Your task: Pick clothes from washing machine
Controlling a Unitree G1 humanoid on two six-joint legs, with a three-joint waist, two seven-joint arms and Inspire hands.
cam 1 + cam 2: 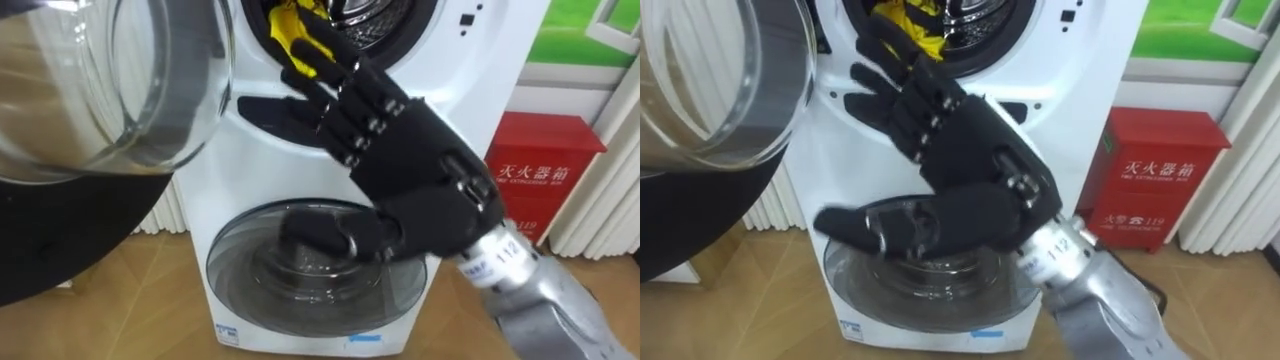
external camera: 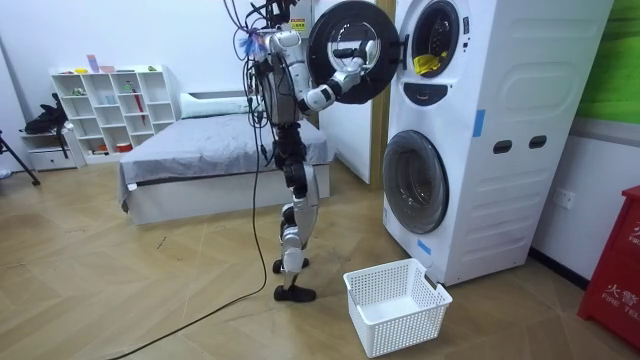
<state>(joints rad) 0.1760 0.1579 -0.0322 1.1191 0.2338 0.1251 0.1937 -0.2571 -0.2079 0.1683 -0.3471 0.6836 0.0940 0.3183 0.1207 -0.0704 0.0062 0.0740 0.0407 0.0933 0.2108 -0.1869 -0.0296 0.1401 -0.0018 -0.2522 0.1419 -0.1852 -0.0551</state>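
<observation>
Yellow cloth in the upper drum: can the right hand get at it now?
Probably yes: the round glass door stands open, and the black right hand, fingers straight, is at the yellow cloth, nothing between.

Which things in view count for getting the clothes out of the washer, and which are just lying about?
For the job: yellow garment in the upper drum's mouth; open upper door; right robot hand, open, just below the garment; white basket on the floor.

Lying about: lower washer door, shut; red cabinet; bed; white shelf.
</observation>
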